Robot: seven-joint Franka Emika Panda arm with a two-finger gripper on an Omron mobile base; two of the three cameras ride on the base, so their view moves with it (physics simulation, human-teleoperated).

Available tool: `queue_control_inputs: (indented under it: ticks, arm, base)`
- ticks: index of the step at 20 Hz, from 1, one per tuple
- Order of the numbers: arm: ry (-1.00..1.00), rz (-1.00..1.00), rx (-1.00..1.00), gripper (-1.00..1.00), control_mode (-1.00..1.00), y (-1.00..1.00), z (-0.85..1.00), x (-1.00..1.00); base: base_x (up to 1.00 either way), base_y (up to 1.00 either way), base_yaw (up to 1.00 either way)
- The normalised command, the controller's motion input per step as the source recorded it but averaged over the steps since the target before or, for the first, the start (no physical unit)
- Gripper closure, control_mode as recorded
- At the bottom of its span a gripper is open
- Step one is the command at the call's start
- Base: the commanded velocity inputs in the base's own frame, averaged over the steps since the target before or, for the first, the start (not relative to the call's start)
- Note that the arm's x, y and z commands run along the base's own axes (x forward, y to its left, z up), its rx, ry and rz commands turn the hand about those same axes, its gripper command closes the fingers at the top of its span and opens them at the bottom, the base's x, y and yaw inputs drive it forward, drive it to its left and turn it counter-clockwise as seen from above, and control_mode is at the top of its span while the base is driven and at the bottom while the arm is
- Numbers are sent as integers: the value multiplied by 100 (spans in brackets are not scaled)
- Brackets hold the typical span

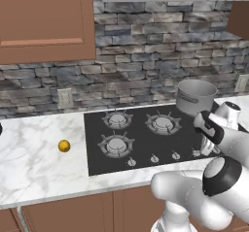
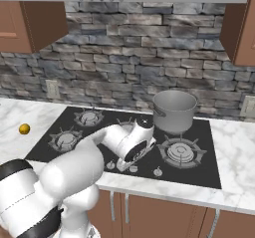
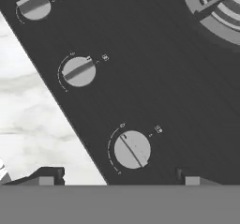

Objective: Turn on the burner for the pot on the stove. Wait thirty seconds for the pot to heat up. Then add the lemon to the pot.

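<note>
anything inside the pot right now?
The pot stands on the back burner of the stove. Its open top shows only plain grey inner wall; the bottom is hidden by the rim. The lemon lies on the counter, apart from the stove.

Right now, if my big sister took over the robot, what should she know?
Gripper: open, holding nothing, low over the stove's front knobs; the nearest knob sits between the fingertips and points at a different angle from the other two.
Pot: on the back burner of the stove, no flame visible.
Lemon: on the counter, left of the stove.
Done: knob looks turned, but I can't confirm the burner is lit.
Left: check it, wait, then put the lemon in the pot.
</note>
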Motion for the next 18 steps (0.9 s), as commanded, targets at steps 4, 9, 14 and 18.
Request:
queue_control_inputs:
  ticks: [4,9,14,18]
  arm:
    - [18,9,0,-100,-100,11,100,0]
    - [24,11,0,-100,-100,48,100,0]
    - [7,5,1,-100,-100,36,98,-1]
    - [4,5,2,-100,-100,22,83,-5]
  base:
    - [0,0,0]
    - [0,0,0]
    - [0,0,0]
    - [0,0,0]
